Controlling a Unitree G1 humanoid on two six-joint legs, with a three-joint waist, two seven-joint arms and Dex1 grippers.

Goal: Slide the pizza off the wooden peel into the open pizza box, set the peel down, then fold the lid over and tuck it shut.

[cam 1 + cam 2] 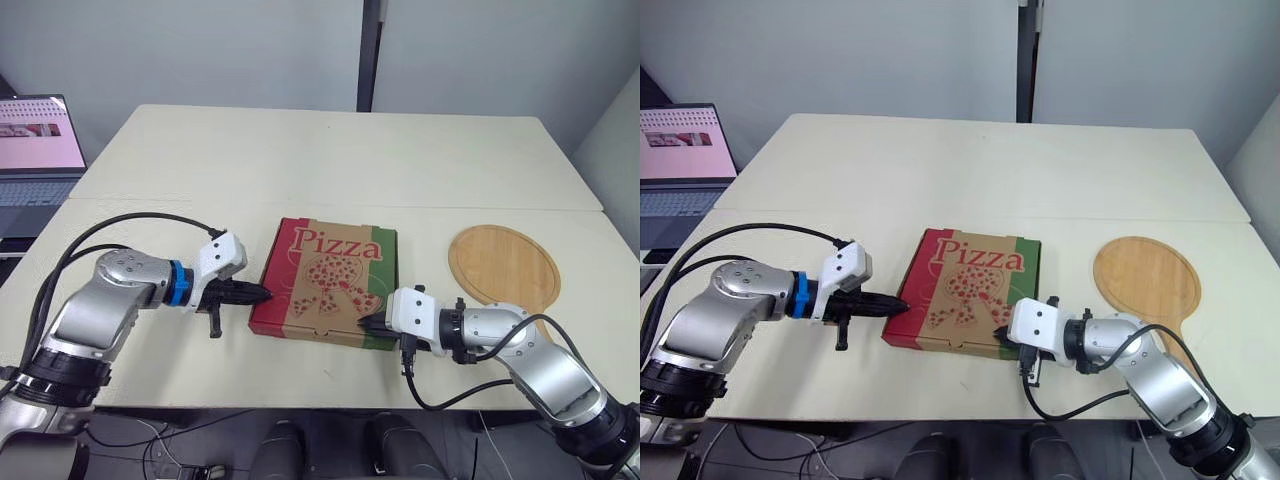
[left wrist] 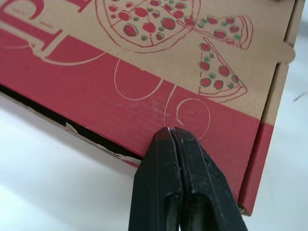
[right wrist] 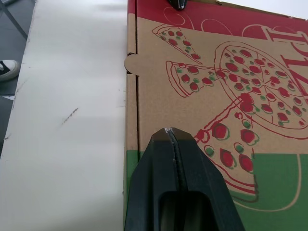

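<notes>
left eye view | left end effector, right end effector closed at box edges

The pizza box has a brown cardboard lid with a red band along one side and a green band along the other. It carries red lettering and a red-outlined pizza drawing dotted red and green. Thin white swirls cross the red band. The peel is pale tan wood. The table is cream. The left gripper and right gripper are black.
</notes>
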